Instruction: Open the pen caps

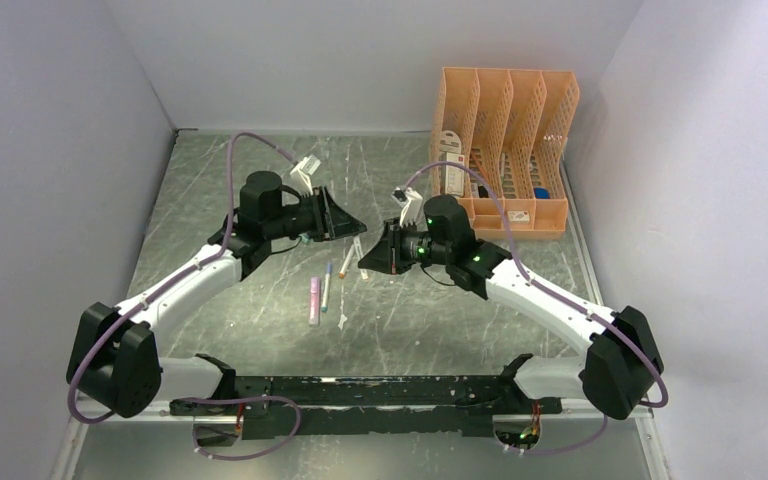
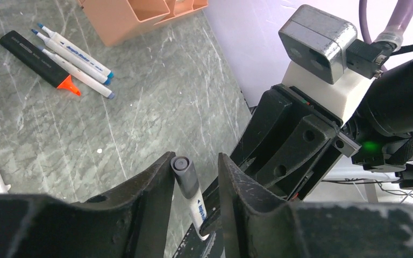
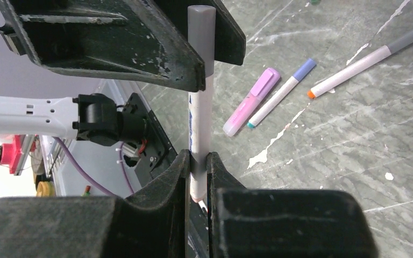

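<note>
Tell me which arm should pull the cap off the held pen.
Left. The left gripper straddles the grey cap, jaws apart around it; the right gripper is shut on the pen barrel and should just hold it.

Soft, even light from above keeps the grey marbled table point(image 1: 410, 300) bright, with pale glare toward its near edge and only faint shadows, while the near black fingers point(image 3: 86, 226) blur in both wrist views.
</note>
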You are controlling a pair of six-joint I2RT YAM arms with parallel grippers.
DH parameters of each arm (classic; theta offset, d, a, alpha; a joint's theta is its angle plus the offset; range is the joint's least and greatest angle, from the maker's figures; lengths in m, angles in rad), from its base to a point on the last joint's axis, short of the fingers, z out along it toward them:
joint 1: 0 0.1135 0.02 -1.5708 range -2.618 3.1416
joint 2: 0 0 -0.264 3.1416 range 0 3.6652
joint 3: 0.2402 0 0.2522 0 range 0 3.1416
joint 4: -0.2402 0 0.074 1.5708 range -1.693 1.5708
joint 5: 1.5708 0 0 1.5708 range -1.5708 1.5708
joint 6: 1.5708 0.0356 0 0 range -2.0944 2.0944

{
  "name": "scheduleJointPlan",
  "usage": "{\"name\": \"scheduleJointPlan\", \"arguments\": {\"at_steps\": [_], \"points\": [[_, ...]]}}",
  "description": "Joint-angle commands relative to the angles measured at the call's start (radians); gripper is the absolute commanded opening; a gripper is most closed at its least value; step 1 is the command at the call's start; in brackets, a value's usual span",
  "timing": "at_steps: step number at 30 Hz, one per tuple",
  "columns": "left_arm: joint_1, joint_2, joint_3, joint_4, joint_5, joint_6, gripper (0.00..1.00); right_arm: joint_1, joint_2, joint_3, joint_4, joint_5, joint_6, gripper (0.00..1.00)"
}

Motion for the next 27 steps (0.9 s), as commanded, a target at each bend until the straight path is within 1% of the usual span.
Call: {"name": "scheduleJointPlan", "arguments": {"at_steps": [1, 3, 4, 5, 6, 9, 10, 12, 14, 15, 18, 20, 21, 24, 25, 27], "points": [[-0.027, 0.002, 0.002, 0.038, -0.025, 0.004, 0.42, -0.006, -0.014, -0.013, 0.036, -0.020, 0.009, 0.00], [-0.033, 0.006, 0.002, 0.041, -0.033, 0.004, 0.35, -0.005, -0.013, -0.013, 0.036, -0.024, 0.008, 0.00], [-0.037, 0.007, 0.003, 0.041, -0.037, 0.005, 0.27, -0.005, -0.013, -0.014, 0.034, -0.024, 0.008, 0.00], [-0.038, 0.009, 0.005, 0.038, -0.040, 0.007, 0.16, -0.004, -0.016, -0.015, 0.035, -0.024, 0.010, 0.00], [-0.041, 0.011, 0.007, 0.033, -0.042, 0.009, 0.08, -0.005, -0.019, -0.017, 0.037, -0.024, 0.014, 0.00], [-0.047, 0.016, 0.008, 0.035, -0.042, 0.005, 0.07, -0.005, -0.025, -0.020, 0.039, -0.023, 0.017, 0.00], [-0.048, 0.015, 0.007, 0.037, -0.042, 0.003, 0.07, -0.004, -0.024, -0.019, 0.040, -0.020, 0.018, 0.07], [-0.049, 0.015, 0.003, 0.041, -0.042, -0.002, 0.07, -0.005, -0.020, -0.012, 0.036, -0.010, 0.018, 0.23], [-0.053, 0.016, 0.002, 0.044, -0.039, -0.008, 0.07, -0.004, -0.006, 0.005, 0.028, -0.001, 0.012, 0.33], [-0.053, 0.017, 0.002, 0.046, -0.037, -0.009, 0.07, -0.005, 0.004, 0.017, 0.020, 0.004, 0.007, 0.36], [-0.057, 0.014, 0.002, 0.049, -0.038, -0.013, 0.07, -0.006, 0.041, 0.054, -0.002, 0.022, -0.007, 0.37], [-0.058, 0.011, 0.001, 0.047, -0.040, -0.013, 0.07, -0.007, 0.064, 0.073, -0.010, 0.025, -0.014, 0.33], [-0.058, 0.011, 0.002, 0.046, -0.040, -0.013, 0.07, -0.006, 0.074, 0.080, -0.015, 0.029, -0.015, 0.28], [-0.059, 0.011, 0.001, 0.050, -0.050, -0.013, 0.07, -0.007, 0.095, 0.088, -0.020, 0.020, -0.014, 0.02], [-0.059, 0.013, 0.001, 0.050, -0.059, -0.014, 0.07, -0.006, 0.097, 0.082, -0.016, 0.013, -0.010, 0.00], [-0.059, 0.026, 0.016, 0.046, -0.096, -0.005, 0.07, -0.006, 0.094, 0.060, 0.000, -0.004, 0.007, 0.00]]}}
